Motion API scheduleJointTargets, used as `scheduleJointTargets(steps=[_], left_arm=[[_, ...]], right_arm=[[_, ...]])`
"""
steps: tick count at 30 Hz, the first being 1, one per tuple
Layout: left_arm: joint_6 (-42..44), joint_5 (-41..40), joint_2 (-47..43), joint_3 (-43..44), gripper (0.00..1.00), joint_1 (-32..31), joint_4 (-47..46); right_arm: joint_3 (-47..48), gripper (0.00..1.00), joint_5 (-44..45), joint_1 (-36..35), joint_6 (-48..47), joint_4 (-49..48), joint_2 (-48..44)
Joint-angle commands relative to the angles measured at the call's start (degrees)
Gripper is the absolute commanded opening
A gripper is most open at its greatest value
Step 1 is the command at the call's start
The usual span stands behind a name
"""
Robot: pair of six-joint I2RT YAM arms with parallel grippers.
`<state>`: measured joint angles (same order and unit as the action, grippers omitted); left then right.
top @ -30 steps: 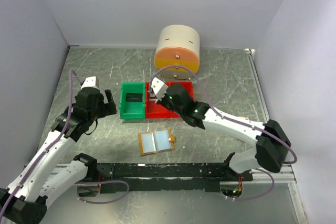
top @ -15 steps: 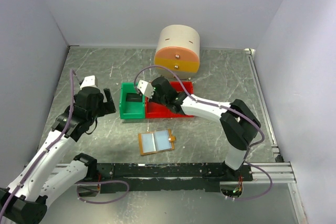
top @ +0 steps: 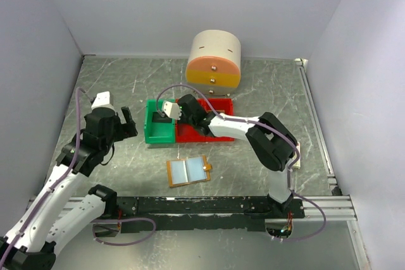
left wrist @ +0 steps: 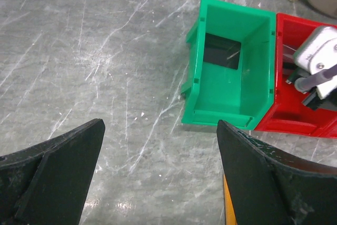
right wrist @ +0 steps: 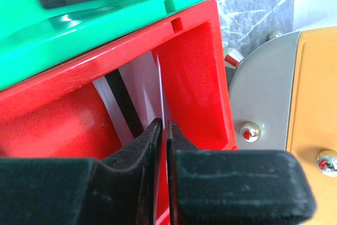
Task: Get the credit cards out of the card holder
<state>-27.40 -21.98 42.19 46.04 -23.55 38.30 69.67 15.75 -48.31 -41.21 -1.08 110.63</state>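
Your table (top: 266, 93) has a round drawer box (top: 214, 61) at the back. A green bin (top: 152, 134) and a red bin (right wrist: 197, 77) sit side by side. Your left gripper (left wrist: 159, 125) hangs wide open beside the green bin. The card holder (top: 188, 171) lies open near the front. Your right gripper (right wrist: 164, 124) is in the red bin, its fingers almost together at the pale card (right wrist: 142, 85). You cannot tell if it grips.

The desk (left wrist: 105, 51) looks like smooth grey marbled sheet with a dull sheen. The green bin (left wrist: 258, 64) and the red bin (right wrist: 192, 77) are glossy moulded plastic. The credit card (right wrist: 145, 77) is smooth pale plastic. The left claw (left wrist: 160, 130) and the right claw (right wrist: 164, 130) are matt black and finely grainy. The drawer knobs (right wrist: 250, 131) are shiny metal.
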Motion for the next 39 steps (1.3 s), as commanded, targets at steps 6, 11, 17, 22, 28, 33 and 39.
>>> scheduleJointTargets(steps=[6,11,17,22,28,33,39], left_arm=[[0.32,-3.24,-4.98,-0.63,0.99,0.31,-1.92],[0.55,-3.09,-5.28,-0.84,0.99,0.26,-2.22],[0.83,-2.23,-3.59,-0.58,0.99,0.26,-2.01],[1.03,-1.93,-3.17,-0.60,0.99,0.27,-2.10],[0.33,-3.52,-3.90,-0.58,0.99,0.26,-1.60],[0.22,-3.11,-4.13,-0.69,0.99,0.26,-1.66],[0.50,-1.85,-2.96,-0.38,0.99,0.30,-1.57]], right_arm=[[-1.12,0.11,2.74,0.49,-3.16,-6.39,3.84],[-1.49,0.14,1.14,0.48,-2.56,-5.81,4.04],[-3.46,0.22,0.63,0.48,-3.38,-5.44,2.85],[-3.95,0.30,2.05,0.57,-4.09,-4.90,2.81],[-3.39,0.45,0.92,0.58,-2.30,-2.86,0.67],[-3.78,0.49,-0.58,0.53,0.50,-2.63,-3.59],[-6.87,0.53,-2.05,0.47,10.89,-4.70,-12.95]])
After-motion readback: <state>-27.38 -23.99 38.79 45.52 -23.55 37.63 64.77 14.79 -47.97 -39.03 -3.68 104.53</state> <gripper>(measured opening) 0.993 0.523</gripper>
